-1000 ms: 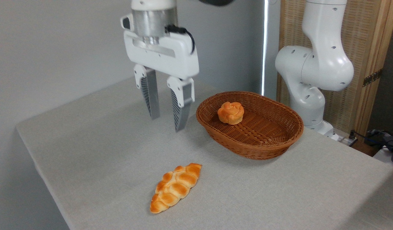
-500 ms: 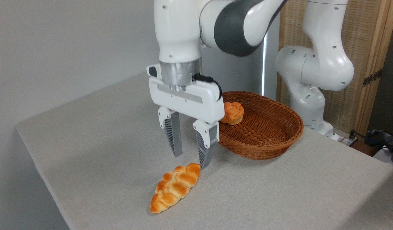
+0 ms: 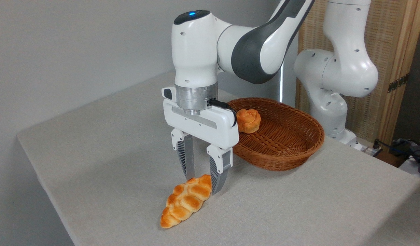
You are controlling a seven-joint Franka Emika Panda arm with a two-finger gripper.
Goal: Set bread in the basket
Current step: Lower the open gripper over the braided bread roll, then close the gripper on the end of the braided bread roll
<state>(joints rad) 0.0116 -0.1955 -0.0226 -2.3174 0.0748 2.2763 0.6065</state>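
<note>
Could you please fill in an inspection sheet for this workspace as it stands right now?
Surface: grey cloth-covered table, flat.
Job's things: bread lying on the table, outside the basket.
Clutter: small round bun inside the basket.
End effector: open, fingers straddling the bread's far end.
Cables: black cable on the end effector; cables beyond the table's right edge.
Surroundings: grey wall, wooden screen behind the arm.

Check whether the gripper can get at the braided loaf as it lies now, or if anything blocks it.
Probably yes. The open gripper is already down at the far end of the bread, one finger on each side. Nothing lies between them; the basket and its bun sit well behind. It grips near the tip, not the middle.
</note>
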